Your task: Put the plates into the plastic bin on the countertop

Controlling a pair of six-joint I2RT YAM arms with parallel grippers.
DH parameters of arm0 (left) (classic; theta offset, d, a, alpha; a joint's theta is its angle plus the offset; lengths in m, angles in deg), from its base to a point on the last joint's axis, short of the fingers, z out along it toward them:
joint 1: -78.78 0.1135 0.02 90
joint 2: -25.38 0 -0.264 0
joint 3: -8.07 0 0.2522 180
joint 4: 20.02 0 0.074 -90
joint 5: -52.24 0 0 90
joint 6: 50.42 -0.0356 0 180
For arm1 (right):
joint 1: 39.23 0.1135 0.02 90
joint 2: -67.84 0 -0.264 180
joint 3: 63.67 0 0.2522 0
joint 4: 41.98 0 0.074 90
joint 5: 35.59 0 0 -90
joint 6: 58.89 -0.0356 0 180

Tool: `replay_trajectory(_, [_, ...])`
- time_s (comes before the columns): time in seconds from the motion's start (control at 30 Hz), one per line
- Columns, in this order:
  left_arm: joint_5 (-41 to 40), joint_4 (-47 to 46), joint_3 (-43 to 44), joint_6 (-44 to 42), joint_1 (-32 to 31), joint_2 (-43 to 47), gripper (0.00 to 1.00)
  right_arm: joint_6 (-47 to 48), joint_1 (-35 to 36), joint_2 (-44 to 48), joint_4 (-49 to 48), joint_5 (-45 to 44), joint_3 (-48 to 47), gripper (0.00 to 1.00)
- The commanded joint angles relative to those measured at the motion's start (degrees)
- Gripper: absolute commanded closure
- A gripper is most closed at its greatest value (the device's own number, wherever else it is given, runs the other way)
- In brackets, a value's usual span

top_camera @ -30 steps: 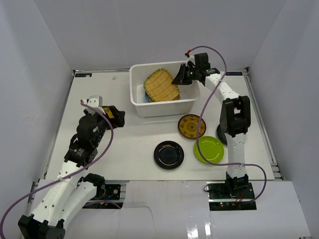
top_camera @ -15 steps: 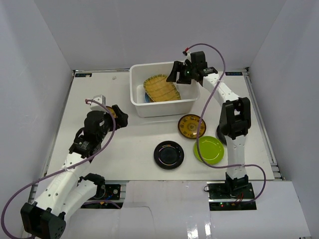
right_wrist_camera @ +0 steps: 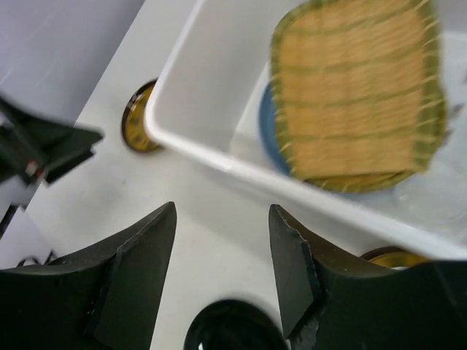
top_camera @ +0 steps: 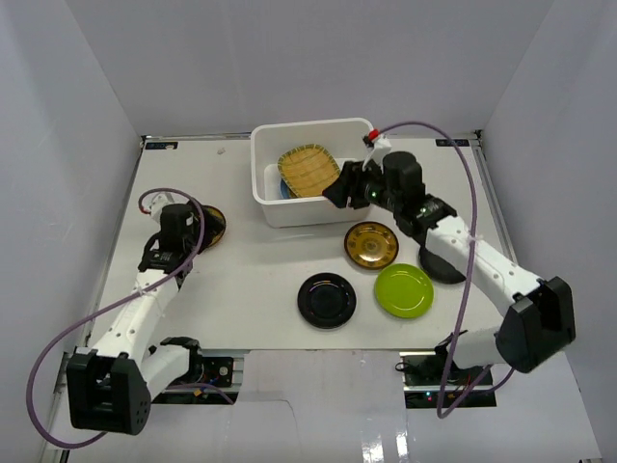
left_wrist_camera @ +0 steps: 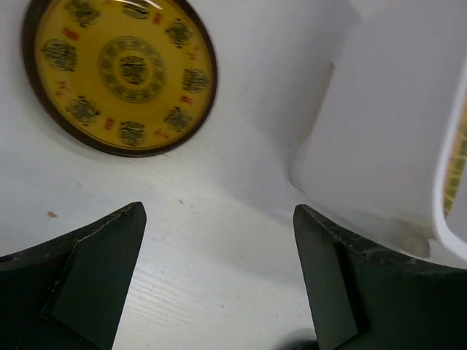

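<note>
The white plastic bin (top_camera: 270, 207) stands at the back of the countertop (top_camera: 251, 280). A yellow woven-look plate (top_camera: 308, 169) lies in it on a light blue plate (top_camera: 285, 189); the right wrist view shows the woven plate (right_wrist_camera: 357, 95) and blue plate (right_wrist_camera: 271, 127) too. My right gripper (top_camera: 337, 196) hangs open and empty just outside the bin's front right corner. On the table lie a gold-patterned plate (top_camera: 372, 244), a lime green one (top_camera: 404, 289) and a glossy black one (top_camera: 327, 300). My left gripper (top_camera: 189, 234) is open beside another gold-patterned plate (left_wrist_camera: 120, 69).
A second black plate (top_camera: 439, 265) lies partly under my right forearm. The bin wall (left_wrist_camera: 387, 124) rises close to the right of my left gripper (left_wrist_camera: 219, 211). White walls enclose the table on three sides.
My right gripper has let go of the woven plate, which now lies in the bin, and has pulled back out over the bin's front wall. My left arm has drawn in toward the left gold-patterned plate.
</note>
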State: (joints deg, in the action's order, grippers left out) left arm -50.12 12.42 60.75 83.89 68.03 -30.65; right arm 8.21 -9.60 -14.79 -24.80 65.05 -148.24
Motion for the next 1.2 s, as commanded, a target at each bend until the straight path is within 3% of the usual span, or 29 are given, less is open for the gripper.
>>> replay_trajectory(0.0, [5.7,-2.6,-1.5,4.3,8.7,-2.8,0.07,-2.2,5.2,6.6,-7.7,-3.9,10.5,0.41])
replay_trajectory(0.2, [8.6,-5.6,-4.5,8.0,17.1,-6.0,0.08,-1.0,12.8,19.3,-3.5,-4.2,23.6,0.45])
replay_trajectory(0.37, [12.3,-10.1,-6.3,9.6,24.0,-12.1,0.11,-3.6,14.7,27.1,2.9,-10.1,34.8,0.35])
replay_trajectory(0.5, [12.1,-12.6,-5.5,9.6,24.5,-18.8,0.12,-2.9,14.7,27.4,6.2,-14.8,37.0,0.29])
replay_trajectory(0.67, [14.3,-16.1,-2.1,9.4,25.3,-27.1,0.14,-2.8,14.7,25.3,6.0,-14.8,38.9,0.29])
replay_trajectory(0.8, [14.6,-16.8,-0.5,9.1,25.4,-31.3,0.22,-3.6,14.7,22.3,5.4,-13.4,40.0,0.32])
replay_trajectory(0.9, [14.2,-17.1,0.2,9.2,25.8,-32.9,0.33,-3.8,14.7,20.8,4.3,-13.3,41.1,0.33])
replay_trajectory(0.97, [14.0,-17.7,0.7,8.9,25.9,-33.0,0.55,-3.7,14.7,19.3,3.8,-13.4,41.4,0.34])
replay_trajectory(1.0, [14.0,-17.5,1.0,8.7,25.8,-33.0,0.72,-3.6,14.7,18.6,3.8,-13.4,41.4,0.34])
replay_trajectory(1.07, [13.9,-16.9,1.9,7.9,25.9,-32.7,0.9,-3.6,14.7,16.9,3.3,-12.3,41.5,0.35])
replay_trajectory(1.13, [14.4,-15.4,2.4,7.5,25.9,-30.9,1.0,-3.9,14.7,15.7,1.5,-11.3,42.2,0.37])
replay_trajectory(1.17, [15.0,-15.0,2.6,7.1,25.9,-29.9,1.0,-4.3,14.8,14.9,0.8,-11.2,42.4,0.37])
